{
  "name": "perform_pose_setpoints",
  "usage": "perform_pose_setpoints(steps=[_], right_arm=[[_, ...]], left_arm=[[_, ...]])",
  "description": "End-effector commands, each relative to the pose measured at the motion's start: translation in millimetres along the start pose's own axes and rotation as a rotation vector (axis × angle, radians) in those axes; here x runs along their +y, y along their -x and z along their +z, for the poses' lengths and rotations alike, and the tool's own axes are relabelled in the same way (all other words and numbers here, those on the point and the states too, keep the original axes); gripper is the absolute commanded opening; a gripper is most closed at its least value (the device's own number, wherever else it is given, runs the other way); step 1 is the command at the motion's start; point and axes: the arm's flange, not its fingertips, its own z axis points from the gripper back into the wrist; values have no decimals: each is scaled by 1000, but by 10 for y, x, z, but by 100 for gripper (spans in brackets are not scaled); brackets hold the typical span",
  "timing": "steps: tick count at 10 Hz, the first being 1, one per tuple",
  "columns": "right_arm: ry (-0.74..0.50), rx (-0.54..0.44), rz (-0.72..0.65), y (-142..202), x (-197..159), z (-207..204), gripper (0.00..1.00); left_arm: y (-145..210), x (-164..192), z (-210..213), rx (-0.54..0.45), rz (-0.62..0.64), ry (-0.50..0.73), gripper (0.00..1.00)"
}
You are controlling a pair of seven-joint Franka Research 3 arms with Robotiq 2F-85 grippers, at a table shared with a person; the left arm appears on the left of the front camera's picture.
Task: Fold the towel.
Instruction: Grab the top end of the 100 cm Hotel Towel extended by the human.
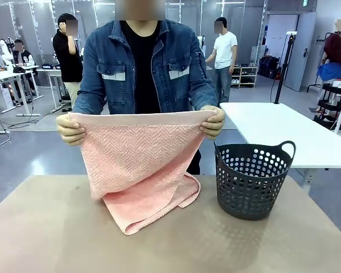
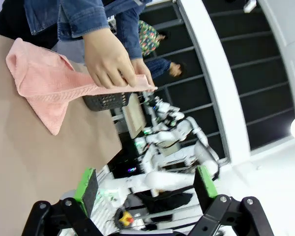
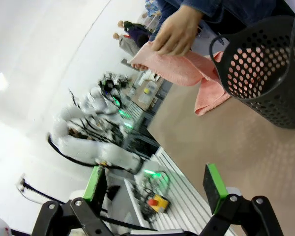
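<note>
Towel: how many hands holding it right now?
2. One hand grips the towel's upper corner at picture left in the front view; the other hand grips the upper corner at picture right, near the basket.

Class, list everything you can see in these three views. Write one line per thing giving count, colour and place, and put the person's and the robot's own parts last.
towel: one, pale salmon pink, held up by its top edge, lower end bunched on the table
basket: one, dark grey with holes, on the table, picture right of the towel in the front view
table: one, tan top, nearest the camera
white table: one, white, behind the basket
jacket: one, blue denim, on the person
person's right hand, person's left hand: one each, at the towel's top corners
left claw: one, black with green pads, open, empty
right claw: one, black with green pads, open, empty
</note>
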Motion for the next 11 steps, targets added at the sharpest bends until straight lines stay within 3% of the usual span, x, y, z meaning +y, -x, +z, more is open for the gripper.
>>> perform_pose_setpoints(steps=[1, 4, 7, 11], right_arm=[[159, 140, 277, -150, 452, 11, 100], [396, 415, 688, -448, 1430, -546, 100], [509, 650, 960, -422, 1961, -1362, 100], [486, 719, 1005, -284, 2076, -1603, 100]], left_arm=[[-30, -530, -72, 117, -254, -167, 100], [-67, -1519, -570, 333, -721, -492, 100], [123, -1894, -1391, 493, -1086, -681, 100], [319, -1979, -1686, 486, -1211, -672, 100]])
